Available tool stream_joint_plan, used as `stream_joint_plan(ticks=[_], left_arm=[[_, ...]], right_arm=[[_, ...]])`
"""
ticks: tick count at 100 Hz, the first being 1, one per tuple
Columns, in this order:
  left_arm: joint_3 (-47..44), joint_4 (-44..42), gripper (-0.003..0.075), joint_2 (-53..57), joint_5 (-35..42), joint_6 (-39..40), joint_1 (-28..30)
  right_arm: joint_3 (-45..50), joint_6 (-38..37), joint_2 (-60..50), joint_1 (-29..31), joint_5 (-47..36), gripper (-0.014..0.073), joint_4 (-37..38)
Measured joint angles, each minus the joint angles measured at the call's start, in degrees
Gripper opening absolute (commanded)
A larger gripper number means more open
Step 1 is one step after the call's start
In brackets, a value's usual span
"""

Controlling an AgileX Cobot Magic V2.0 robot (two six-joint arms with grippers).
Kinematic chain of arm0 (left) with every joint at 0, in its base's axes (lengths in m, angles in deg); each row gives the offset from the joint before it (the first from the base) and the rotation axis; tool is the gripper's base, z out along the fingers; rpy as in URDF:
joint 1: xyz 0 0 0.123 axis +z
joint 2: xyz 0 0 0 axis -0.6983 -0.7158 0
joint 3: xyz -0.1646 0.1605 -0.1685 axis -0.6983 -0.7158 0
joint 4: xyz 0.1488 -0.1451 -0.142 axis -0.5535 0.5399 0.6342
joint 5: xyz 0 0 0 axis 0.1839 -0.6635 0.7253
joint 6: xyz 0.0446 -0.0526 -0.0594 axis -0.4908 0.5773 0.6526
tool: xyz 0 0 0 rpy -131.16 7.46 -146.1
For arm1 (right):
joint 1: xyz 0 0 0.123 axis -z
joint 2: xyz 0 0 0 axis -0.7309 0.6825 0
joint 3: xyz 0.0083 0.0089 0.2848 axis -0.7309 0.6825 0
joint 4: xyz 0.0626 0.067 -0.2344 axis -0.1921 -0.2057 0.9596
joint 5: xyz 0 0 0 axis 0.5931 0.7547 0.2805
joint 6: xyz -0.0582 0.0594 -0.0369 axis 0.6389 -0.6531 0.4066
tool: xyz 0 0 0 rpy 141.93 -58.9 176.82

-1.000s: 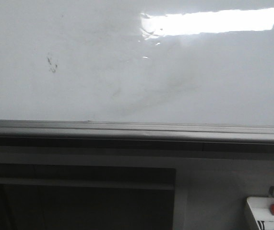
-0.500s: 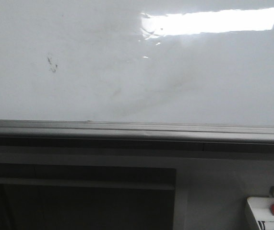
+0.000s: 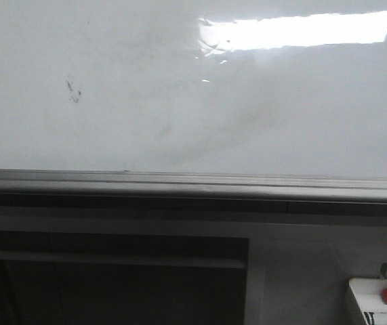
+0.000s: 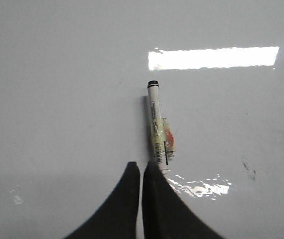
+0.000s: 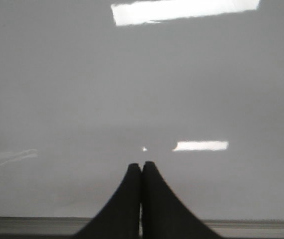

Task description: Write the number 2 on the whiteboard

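The whiteboard [image 3: 179, 81] fills the upper front view, glossy white with faint grey smears and a bright glare, and its grey rail [image 3: 193, 181] runs along the near edge. No number 2 shows on it in any view. In the left wrist view a white marker [image 4: 156, 122] with a black cap and taped label lies on the whiteboard [image 4: 57, 99]. Its near end is hidden behind one fingertip of my left gripper [image 4: 142, 165], which is shut with only a sliver between the fingers. My right gripper [image 5: 142, 164] is shut and empty over the whiteboard [image 5: 132, 74]. Neither arm shows in the front view.
A small dark speckled smudge [image 3: 73, 89] marks the board's left part, also seen in the left wrist view as the smudge [image 4: 249, 169]. A white tray [image 3: 376, 301] holding a red-capped pen sits low at the front right. A dark recess [image 3: 118, 277] lies under the rail.
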Motion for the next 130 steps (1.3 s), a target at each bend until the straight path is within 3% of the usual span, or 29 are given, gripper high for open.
stream_joint_plan(ticks=[34, 87, 96, 107, 116, 130], left_arm=[[15.85, -0.11, -0.0018, -18.02, -12.54, 0.0, 0.0], [17.06, -0.58, -0.0011, -25.36, -15.75, 0.0, -0.33], [17.06, -1.61, 0.0083, -25.36, -16.63, 0.0, -0.33], [17.06, -2.27, 0.0316, -25.36, -16.98, 0.0, -0.33], [17.06, -2.37, 0.0466, -26.1, -17.09, 0.0, -0.33], [17.06, -2.15, 0.0472, -29.02, -16.41, 0.0, -0.33]], right_arm=[[-16.83, 4.61, 18.05, 0.0, 18.75, -0.0072, 0.0], [-18.02, 4.89, 21.11, 0.0, 20.98, -0.0046, -0.57], [-18.02, 4.89, 21.11, 0.0, 20.98, 0.0062, -0.66], [-18.02, 4.89, 21.11, 0.0, 20.98, 0.0253, -0.95], [-18.12, 4.89, 21.11, 0.0, 20.98, 0.0337, -1.07], [-18.12, 4.89, 21.11, 0.0, 20.86, 0.0342, -1.96]])
